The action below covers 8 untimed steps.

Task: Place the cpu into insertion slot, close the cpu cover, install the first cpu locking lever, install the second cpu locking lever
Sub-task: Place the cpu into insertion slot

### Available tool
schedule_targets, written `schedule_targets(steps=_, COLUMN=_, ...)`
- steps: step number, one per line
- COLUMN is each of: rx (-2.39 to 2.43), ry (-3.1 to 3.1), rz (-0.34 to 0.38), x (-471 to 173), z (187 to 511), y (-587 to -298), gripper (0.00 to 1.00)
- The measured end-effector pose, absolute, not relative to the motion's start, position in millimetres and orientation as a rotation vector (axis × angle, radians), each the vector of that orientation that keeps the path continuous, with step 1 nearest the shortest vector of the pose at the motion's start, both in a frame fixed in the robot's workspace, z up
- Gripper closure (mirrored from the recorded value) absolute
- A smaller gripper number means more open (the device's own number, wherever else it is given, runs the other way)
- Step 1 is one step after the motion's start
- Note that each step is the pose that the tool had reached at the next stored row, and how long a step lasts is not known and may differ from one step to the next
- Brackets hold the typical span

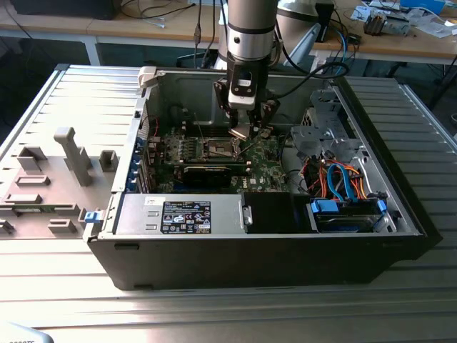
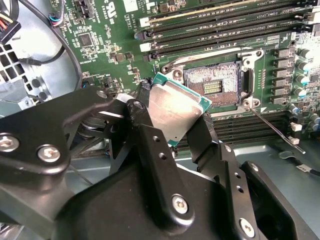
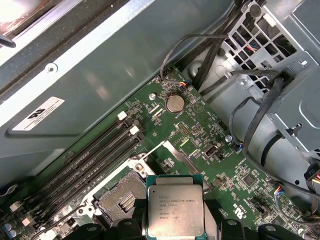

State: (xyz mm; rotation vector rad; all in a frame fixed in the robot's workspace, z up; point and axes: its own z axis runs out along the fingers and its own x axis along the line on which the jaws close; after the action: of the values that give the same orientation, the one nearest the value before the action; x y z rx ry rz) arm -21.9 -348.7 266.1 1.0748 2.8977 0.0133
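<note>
My gripper (image 1: 246, 127) hangs inside the open computer case, shut on the cpu (image 1: 240, 133), a flat silvery square chip held tilted. In both wrist views the cpu (image 2: 175, 107) (image 3: 175, 209) sits between the black fingers (image 2: 145, 135), a short way above the green board. The insertion slot (image 2: 212, 86) (image 3: 122, 199) (image 1: 220, 148) lies open just beside the chip, its dark pin field bare inside a silver rim. A thin silver frame (image 3: 182, 157), apparently the cpu cover, stands raised at the slot's edge. One thin wire locking lever (image 2: 277, 131) juts up off the board.
Memory slots (image 2: 220, 25) run along both sides of the slot. A long black card (image 1: 207, 173) and a labelled power box (image 1: 187, 216) lie nearer the case front. A drive cage with blue and orange cables (image 1: 343, 179) fills the exterior view's right. A grey fixture (image 1: 71, 153) stands outside.
</note>
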Motion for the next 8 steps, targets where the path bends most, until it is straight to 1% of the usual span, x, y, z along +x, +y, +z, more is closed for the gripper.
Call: schedule_targets(steps=8, rx=1.087, ry=2.893, rz=0.013, x=-21.9, z=266.1, y=-348.7, gripper=0.46)
